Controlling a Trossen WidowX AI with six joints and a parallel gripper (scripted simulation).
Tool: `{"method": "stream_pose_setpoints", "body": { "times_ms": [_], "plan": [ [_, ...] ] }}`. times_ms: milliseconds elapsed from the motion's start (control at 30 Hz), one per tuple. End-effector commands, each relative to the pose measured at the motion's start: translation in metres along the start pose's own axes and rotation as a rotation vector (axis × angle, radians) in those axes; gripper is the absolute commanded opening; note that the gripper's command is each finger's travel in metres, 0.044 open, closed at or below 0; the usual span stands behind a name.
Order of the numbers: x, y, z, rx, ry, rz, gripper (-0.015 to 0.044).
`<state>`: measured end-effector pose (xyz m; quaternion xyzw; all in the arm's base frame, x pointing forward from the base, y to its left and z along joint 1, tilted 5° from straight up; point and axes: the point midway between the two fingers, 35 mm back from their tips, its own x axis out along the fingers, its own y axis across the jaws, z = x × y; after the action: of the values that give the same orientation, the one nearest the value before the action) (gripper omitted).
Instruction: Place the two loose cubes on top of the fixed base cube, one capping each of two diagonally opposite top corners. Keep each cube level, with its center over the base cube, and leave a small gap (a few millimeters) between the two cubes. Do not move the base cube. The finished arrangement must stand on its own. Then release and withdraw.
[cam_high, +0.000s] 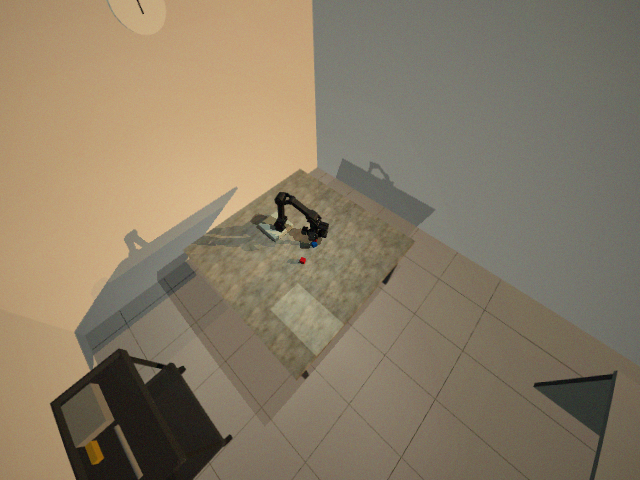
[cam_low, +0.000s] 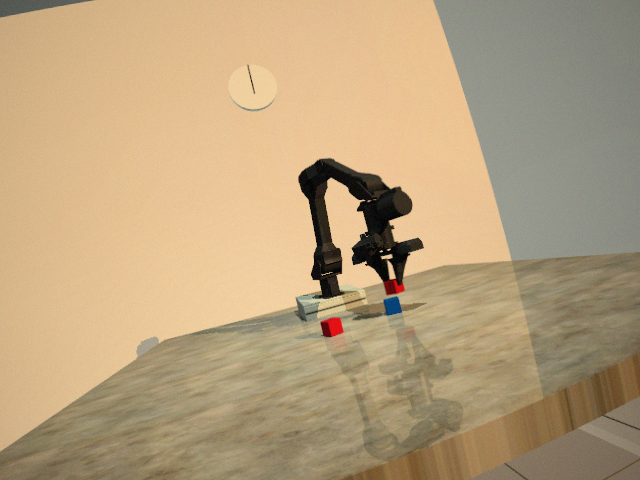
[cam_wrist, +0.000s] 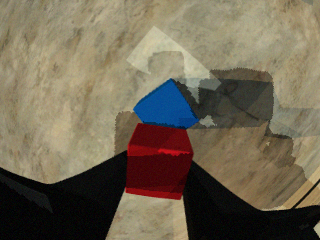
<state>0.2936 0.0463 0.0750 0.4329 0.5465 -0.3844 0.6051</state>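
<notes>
The blue base cube (cam_high: 314, 244) (cam_low: 392, 305) (cam_wrist: 166, 104) stands on the table. My gripper (cam_low: 393, 283) (cam_wrist: 158, 162) is shut on a red cube (cam_low: 394, 287) (cam_wrist: 159, 172) and holds it off the table. In the exterior view that cube shows just above the blue cube, with a narrow gap between them. In the wrist view it overlaps the near edge of the blue cube, which looks turned relative to it. The other red cube (cam_high: 302, 260) (cam_low: 331, 327) stands on the table apart from the blue cube, and is out of the wrist view.
The arm's pale base block (cam_low: 330, 304) stands behind the cubes on the mottled table top (cam_high: 356, 248) (cam_low: 232, 382). A lighter rectangular patch (cam_high: 307, 317) shows on the table top. A dark shelf cart (cam_high: 175, 418) stands on the floor away from the table.
</notes>
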Motion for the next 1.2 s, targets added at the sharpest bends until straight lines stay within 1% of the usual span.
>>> {"method": "stream_pose_setpoints", "body": {
  "times_ms": [0, 767, 900, 1067, 1167],
  "plan": [
    [0.0067, -0.0013, 0.0005, 0.004, -0.004, -0.008, 0.0105],
    [0.0081, -0.0013, 0.0005, 0.003, -0.004, -0.008, 0.0105],
    [0.0081, -0.0013, 0.0005, 0.003, -0.004, -0.008, 0.0205],
    [0.0081, -0.0013, 0.0005, 0.003, -0.004, -0.008, 0.0205],
    [-0.0007, -0.0012, -0.0003, 0.0, 0.001, -0.007, 0.0205]
  ]
}}
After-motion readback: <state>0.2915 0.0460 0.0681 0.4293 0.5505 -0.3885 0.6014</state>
